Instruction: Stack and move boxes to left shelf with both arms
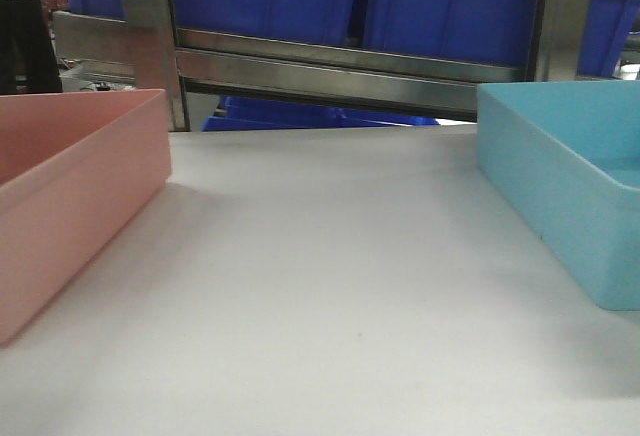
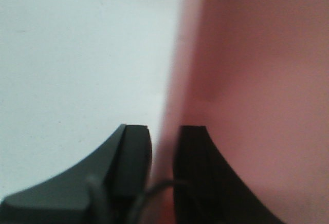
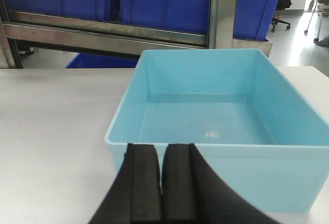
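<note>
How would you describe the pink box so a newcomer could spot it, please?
Find the white table before the steel rack. At its left edge sits an open pink box; the other box is light blue, the bins on the rack dark blue.

Soft, even light falls from overhead. The front view is slightly hazy. The pink bin (image 1: 80, 176) throws a faint shadow onto the table (image 1: 320, 306), and the steel rail (image 1: 330, 66) shows dull glare. The left wrist view is badly blurred and everything in it is soft-edged. The right wrist view is sharper, with a small glint inside the blue bin (image 3: 211, 131).
</note>
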You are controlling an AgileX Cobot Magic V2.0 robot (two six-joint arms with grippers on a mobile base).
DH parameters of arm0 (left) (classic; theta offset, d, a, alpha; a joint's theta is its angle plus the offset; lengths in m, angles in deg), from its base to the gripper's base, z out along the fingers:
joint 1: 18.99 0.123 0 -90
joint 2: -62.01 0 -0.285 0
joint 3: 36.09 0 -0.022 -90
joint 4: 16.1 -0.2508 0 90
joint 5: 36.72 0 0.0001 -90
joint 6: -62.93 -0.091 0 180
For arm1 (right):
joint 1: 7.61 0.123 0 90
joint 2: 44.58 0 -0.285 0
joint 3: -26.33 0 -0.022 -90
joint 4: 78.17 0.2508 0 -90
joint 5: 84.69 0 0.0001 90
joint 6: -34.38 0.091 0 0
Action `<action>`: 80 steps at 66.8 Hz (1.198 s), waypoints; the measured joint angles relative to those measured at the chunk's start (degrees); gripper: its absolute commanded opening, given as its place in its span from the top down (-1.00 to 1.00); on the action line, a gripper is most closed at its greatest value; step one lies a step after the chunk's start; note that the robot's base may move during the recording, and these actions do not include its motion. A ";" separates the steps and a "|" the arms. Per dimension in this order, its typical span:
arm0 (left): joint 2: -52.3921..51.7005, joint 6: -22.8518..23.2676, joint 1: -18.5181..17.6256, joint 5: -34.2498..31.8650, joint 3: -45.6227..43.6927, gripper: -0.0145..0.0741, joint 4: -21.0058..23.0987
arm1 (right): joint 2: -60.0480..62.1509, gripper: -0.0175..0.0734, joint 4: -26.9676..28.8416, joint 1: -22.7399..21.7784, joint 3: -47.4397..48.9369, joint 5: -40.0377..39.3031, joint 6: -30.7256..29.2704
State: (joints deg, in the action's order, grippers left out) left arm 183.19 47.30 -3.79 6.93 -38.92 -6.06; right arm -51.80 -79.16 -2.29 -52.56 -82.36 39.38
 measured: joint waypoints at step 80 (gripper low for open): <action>-23.27 50.22 -28.41 -0.98 11.06 0.68 2.42 | 0.00 0.49 0.00 0.00 0.00 0.11 0.00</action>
State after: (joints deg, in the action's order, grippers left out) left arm 159.92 97.52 -32.20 5.95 -27.85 -3.63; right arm -51.80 -79.16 -2.29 -52.56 -82.26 39.38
